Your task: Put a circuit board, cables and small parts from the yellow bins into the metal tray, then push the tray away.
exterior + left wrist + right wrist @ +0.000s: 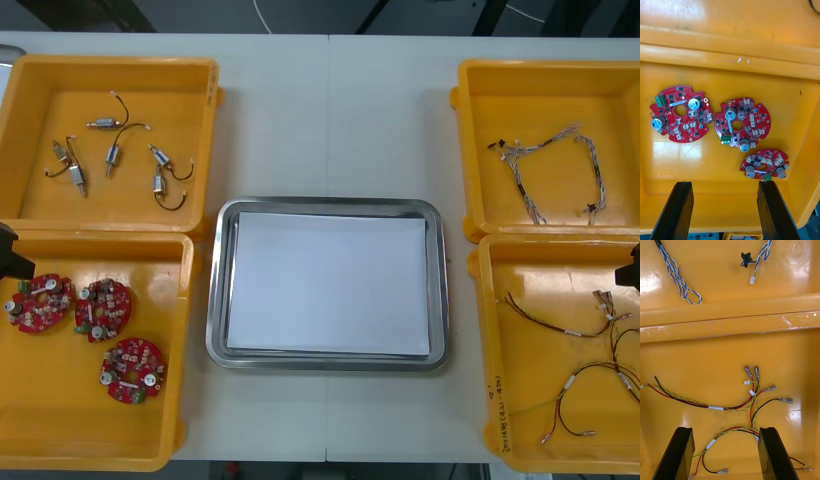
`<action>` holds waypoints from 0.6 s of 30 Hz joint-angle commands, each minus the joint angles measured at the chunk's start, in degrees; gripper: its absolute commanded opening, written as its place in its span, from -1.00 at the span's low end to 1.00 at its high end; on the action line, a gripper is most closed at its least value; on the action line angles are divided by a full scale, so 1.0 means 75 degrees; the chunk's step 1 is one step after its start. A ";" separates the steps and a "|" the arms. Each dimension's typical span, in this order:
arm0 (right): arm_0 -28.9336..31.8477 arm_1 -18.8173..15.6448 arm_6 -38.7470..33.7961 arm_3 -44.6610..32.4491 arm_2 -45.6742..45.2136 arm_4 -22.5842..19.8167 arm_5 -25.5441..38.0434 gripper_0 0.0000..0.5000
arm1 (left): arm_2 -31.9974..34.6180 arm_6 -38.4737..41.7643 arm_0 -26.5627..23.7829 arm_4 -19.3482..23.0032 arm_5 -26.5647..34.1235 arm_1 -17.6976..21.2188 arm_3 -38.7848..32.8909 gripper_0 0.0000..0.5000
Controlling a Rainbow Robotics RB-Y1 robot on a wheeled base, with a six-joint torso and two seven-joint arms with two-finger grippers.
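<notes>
A light table (330, 110) seen from above holds a metal tray (216, 330), white inside, at the centre of the frame, with two yellow bins on each side.

The upper left bin (40, 110) holds several small metal parts (113, 155) with thin dark wires. The lower left bin (60, 400) holds three round red circuit boards (104, 309), lying apart in its upper half. The upper right bin (480, 120) holds a looped blue and white twisted cable (545, 142). The lower right bin (520, 400) holds red and yellow cables (575, 333) tangled with black ones.

The left wrist view adds detail. The left gripper (725, 187) hangs over the circuit board bin with its black fingers apart and gripping nothing. The boards lie beyond the fingertips and carry green connectors (726, 139) and round silver-topped parts.

In the right wrist view the right gripper (725, 431) hangs over the red and yellow cable bin, its fingers likewise apart and holding nothing. A cable strand passes between them. The cable ends carry metal terminals (784, 400) and white sleeves. Past the bin wall (730, 320), the blue and white cable ends in a black connector (747, 258).
</notes>
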 commanded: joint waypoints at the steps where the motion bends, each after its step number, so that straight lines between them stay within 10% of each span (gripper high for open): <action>1: 0.0117 -0.0168 -0.0053 -0.0262 -0.0131 -0.0057 0.0021 1.00 | -0.0027 -0.0419 0.0355 -0.0081 0.0047 0.0082 0.0049 1.00; 18: 0.0270 -0.0274 0.0029 -0.0309 -0.0213 -0.0280 0.0021 1.00 | -0.0039 -0.0419 0.0402 -0.0327 -0.0124 0.0094 0.0295 1.00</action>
